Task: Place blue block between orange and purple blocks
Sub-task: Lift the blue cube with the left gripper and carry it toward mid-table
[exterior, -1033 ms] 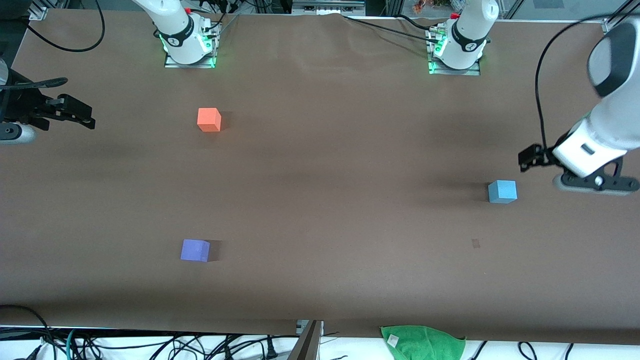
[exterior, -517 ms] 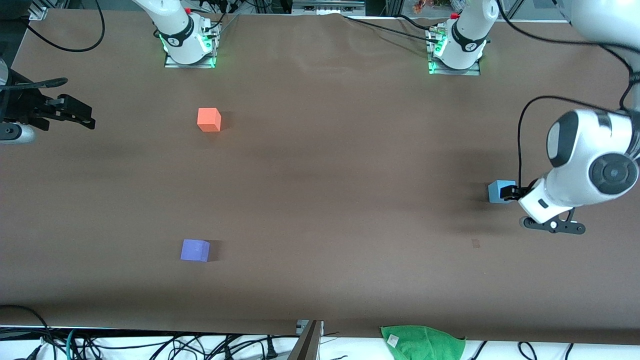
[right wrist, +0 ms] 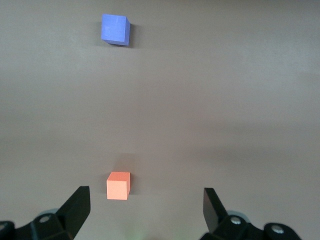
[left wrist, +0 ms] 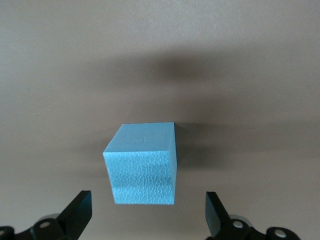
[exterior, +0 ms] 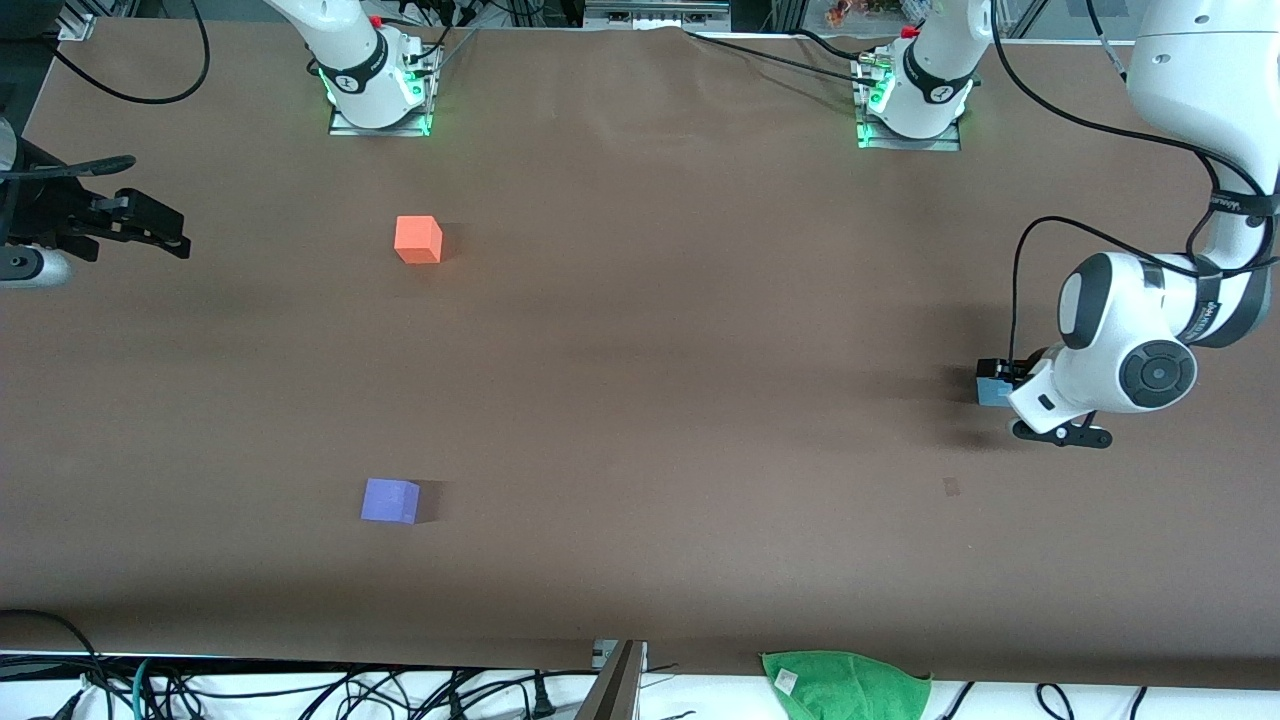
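The blue block (exterior: 988, 386) sits on the brown table toward the left arm's end, mostly covered by my left gripper (exterior: 1003, 384). In the left wrist view the block (left wrist: 142, 162) lies just ahead of the open left gripper (left wrist: 146, 216), its near edge level with the fingertips (left wrist: 77, 212), untouched. The orange block (exterior: 418, 240) and the purple block (exterior: 390, 500) sit toward the right arm's end, the purple nearer the front camera. My right gripper (exterior: 168, 236) waits open and empty at that end of the table. The right wrist view, past that open gripper (right wrist: 145, 210), shows the orange (right wrist: 118, 185) and purple (right wrist: 115, 29) blocks.
A green cloth (exterior: 845, 684) lies at the table's front edge. The two arm bases (exterior: 375, 90) (exterior: 915, 100) stand along the back edge. A small dark mark (exterior: 951, 487) is on the table, nearer the front camera than the blue block.
My left arm has swung in and come down: its gripper moved from beside the blue block to right over it, fingers open. The right arm and the other blocks have not moved.
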Tool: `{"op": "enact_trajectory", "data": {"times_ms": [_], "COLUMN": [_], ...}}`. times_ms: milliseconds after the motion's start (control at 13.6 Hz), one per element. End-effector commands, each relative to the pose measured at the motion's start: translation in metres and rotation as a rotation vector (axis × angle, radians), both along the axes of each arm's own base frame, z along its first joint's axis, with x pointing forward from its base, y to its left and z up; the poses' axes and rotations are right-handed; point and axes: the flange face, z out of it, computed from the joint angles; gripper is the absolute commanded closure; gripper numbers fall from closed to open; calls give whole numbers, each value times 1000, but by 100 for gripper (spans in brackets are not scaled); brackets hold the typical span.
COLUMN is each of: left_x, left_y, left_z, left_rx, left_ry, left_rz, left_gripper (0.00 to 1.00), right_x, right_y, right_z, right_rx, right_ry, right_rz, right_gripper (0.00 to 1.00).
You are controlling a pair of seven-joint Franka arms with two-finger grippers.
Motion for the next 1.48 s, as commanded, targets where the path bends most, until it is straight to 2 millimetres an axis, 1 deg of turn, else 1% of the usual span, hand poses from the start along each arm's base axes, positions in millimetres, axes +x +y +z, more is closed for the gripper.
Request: {"op": "enact_trajectory", "data": {"times_ms": [0,74,148,295,369,443,517,590,664,812,886,959,1033,1107,1181,1255,1328,1402], "left_x": [-10,-8,-8,-11,-11,-14,-14,-17,-17,-18,-18,-18,-16,-13,-11,-6,-5,0], "left_y": [7,7,8,9,18,17,16,18,17,17,16,16,16,15,4,-13,-29,-48], "left_z": [-7,-4,-5,-22,-29,-40,-46,-54,-54,-54,-54,-50,-43,-28,-8,17,37,58], "left_rx": [-22,-22,-20,-25,-32,-37,-40,-44,-44,-39,-39,-44,-43,-37,-38,-45,-40,-33], "left_ry": [-45,-61,-60,-43,-56,-56,-76,-75,-79,-75,-73,-74,-79,-79,-74,-64,-15,34], "left_rz": [1,4,14,23,28,28,29,33,36,58,63,72,71,72,65,74,91,98], "left_gripper": [0,0,0,0,0,0,0,0,8,62,78,85,87,88,88,88,88,84], "right_x": [1,1,1,1,1,1,1,1,1,1,1,1,1,1,1,1,1,1], "right_y": [-1,-1,-1,-1,-2,-1,-2,-1,-2,-1,-2,-1,-1,-1,-1,-2,-1,-2], "right_z": [3,3,3,3,3,3,3,3,3,3,3,3,3,3,3,3,3,3], "right_rx": [16,16,16,16,16,16,16,16,16,16,16,16,16,16,16,16,16,16], "right_ry": [-6,-6,-6,-6,-6,-6,-6,-6,-6,-6,-6,-6,-6,-6,-6,-6,-6,-6], "right_rz": [9,9,9,9,7,9,7,9,7,9,7,9,10,10,10,9,10,9], "right_gripper": [0,0,0,0,0,0,0,0,0,0,0,0,0,0,0,0,0,0]}}
